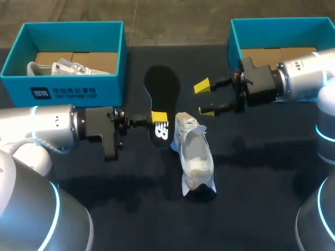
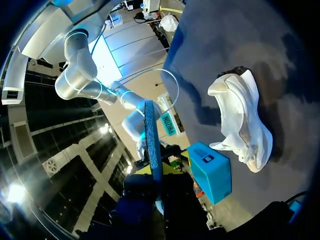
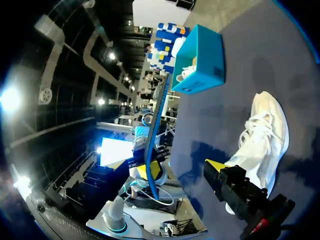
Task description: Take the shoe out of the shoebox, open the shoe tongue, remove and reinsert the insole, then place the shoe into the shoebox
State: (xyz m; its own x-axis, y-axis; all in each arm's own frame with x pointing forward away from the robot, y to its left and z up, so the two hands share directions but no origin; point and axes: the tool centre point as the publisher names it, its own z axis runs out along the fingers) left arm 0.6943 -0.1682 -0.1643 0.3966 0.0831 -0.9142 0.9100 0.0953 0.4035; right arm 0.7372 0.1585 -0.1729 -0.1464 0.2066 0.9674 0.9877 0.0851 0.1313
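Left gripper [image 1: 158, 117]: clenched on the insole [image 1: 162, 89], pinching it by one long edge near the printed end.
Insole: black, out of the shoe and held over the table [image 1: 261, 172] between the two boxes. The head view shows its flat face; both wrist views show it edge-on.
Right gripper [image 1: 205, 98]: released, its fingers spread wide with nothing between them. It sits just beside the insole and above the shoe's toe end.
Shoe [image 1: 196, 154]: white, lying on the table outside both boxes. It is just beside the insole's printed end, and I cannot tell whether they touch.
Left shoebox [image 1: 73, 86]: teal and open, with a second white shoe [image 1: 63, 67] inside.
Right shoebox [image 1: 235, 36]: teal and open, behind the right arm.
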